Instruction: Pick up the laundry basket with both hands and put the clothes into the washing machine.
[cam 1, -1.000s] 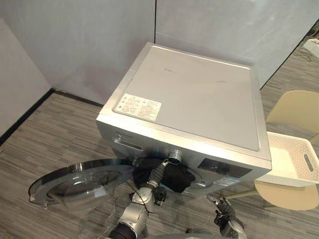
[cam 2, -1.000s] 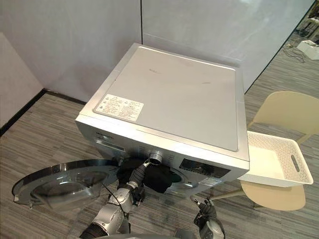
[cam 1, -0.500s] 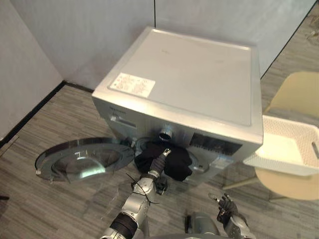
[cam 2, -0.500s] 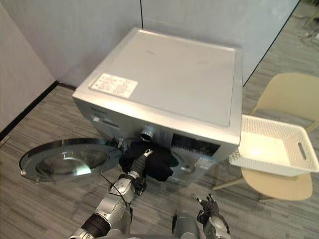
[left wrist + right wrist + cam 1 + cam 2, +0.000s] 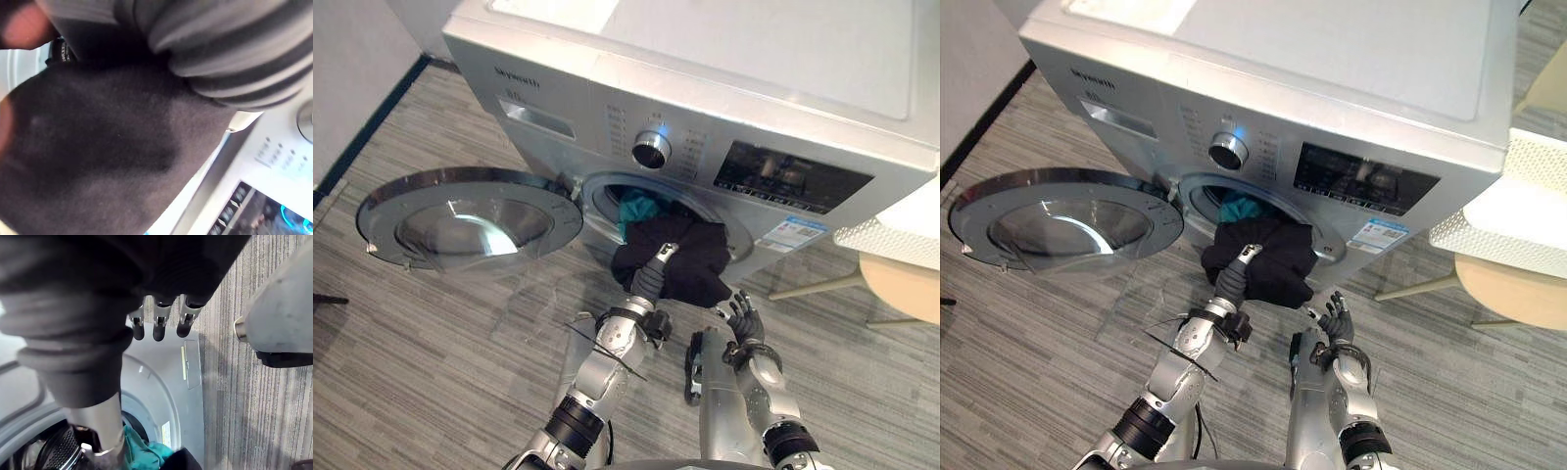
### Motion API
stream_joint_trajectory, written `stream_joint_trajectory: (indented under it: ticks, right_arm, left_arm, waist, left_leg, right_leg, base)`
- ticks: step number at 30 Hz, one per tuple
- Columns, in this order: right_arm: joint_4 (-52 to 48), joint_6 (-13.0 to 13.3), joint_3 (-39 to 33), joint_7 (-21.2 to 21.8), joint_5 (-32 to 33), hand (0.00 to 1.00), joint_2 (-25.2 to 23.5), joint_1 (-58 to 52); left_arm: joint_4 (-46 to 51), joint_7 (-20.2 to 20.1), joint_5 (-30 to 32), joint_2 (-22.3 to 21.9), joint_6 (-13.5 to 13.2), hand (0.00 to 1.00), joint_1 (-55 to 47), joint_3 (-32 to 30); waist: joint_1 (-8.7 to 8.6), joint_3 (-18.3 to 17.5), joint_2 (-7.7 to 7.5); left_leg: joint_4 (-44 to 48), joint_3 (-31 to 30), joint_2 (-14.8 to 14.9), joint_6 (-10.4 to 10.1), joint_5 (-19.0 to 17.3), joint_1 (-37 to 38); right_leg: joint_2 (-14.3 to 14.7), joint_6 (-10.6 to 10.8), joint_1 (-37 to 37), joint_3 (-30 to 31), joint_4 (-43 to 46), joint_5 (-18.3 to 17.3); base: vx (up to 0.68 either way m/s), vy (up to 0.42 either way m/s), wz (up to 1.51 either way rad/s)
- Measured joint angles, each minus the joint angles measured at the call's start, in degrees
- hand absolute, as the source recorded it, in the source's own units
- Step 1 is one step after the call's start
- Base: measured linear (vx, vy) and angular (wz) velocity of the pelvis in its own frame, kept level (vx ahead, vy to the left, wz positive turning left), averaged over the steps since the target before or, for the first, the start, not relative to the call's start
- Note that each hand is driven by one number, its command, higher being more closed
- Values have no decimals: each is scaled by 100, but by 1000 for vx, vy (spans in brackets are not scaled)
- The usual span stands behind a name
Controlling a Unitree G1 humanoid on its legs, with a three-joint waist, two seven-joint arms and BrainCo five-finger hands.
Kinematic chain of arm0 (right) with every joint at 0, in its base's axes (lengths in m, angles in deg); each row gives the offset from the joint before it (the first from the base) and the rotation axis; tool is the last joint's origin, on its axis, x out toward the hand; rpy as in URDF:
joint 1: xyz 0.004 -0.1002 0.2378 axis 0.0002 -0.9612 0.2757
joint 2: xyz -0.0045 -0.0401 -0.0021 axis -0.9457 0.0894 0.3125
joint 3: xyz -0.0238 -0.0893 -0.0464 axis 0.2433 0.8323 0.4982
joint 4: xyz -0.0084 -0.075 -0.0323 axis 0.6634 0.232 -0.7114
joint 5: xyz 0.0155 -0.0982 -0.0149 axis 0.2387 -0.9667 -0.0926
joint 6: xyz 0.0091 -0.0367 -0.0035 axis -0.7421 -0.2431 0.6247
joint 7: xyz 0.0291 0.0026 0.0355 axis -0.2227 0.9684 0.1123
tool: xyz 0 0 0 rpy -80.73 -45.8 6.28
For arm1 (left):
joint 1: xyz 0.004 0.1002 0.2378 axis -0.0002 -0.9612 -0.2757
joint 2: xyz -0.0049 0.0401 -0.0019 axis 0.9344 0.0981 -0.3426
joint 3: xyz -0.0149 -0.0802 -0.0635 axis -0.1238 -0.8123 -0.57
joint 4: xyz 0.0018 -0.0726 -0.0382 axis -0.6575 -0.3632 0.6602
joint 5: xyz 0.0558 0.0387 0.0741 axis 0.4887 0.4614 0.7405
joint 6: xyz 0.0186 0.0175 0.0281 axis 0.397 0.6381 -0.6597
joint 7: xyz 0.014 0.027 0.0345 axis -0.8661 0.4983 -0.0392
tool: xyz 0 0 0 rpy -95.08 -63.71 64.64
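The black garment [image 5: 693, 266] sags from the washing machine [image 5: 773, 108] and may slip out. I cannot tell the left hand's grip; the right hand [image 5: 742, 320] is relaxed.

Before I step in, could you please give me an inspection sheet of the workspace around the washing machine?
surface: grey wood-grain floor
job's things: silver front-loading washing machine, round glass door open; black garment hanging from the drum mouth; teal garment inside; white perforated laundry basket on a cream chair
clutter: nothing seen
hands: left hand at the black garment, grip can't be told; right hand open, holding nothing
cables: thin black cable along the left arm
surroundings: grey wall with dark skirting
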Motion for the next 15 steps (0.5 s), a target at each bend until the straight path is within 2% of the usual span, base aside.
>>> stream_joint_trajectory:
  ticks: [4, 8, 12, 15]
  right_arm:
    - [-140, 0, -17, -15, 6, 0, -21, -26]
    - [-154, 10, -118, -62, 11, 0, -111, 2]
    - [-155, 128, -251, -164, 49, 0, -155, 76]
    - [-126, 191, -369, -239, 87, 0, -172, 188]
  left_arm:
    - [-33, 323, 5, -89, -2, 100, 36, -629]
    - [-481, 699, 38, -204, 1, 100, 396, -1325]
    - [-956, 1260, 107, -381, -16, 100, 854, -1996]
    - [-1230, 1487, -31, -443, -100, 100, 1072, -2206]
  waist:
    - [-9, 90, -26]
    - [18, 129, -72]
    - [-38, 153, -115]
    - [-47, 169, -145]
  left_leg:
    - [249, -28, 70, 6, -4, -453]
    - [549, -100, 170, 32, -29, -1014]
    - [803, -147, 173, 67, -96, -1430]
    - [897, -148, 178, 100, -115, -1655]
  right_leg:
    - [78, 13, -420, 15, 200, -2]
    - [173, 53, -926, 12, 400, 16]
    - [181, 106, -1277, 10, 569, -14]
    - [183, 122, -1473, 21, 599, -6]
  base:
    - [-26, -1, -5]
    - [-16, 7, -7]
    - [0, 9, -1]
    - [5, 36, -4]
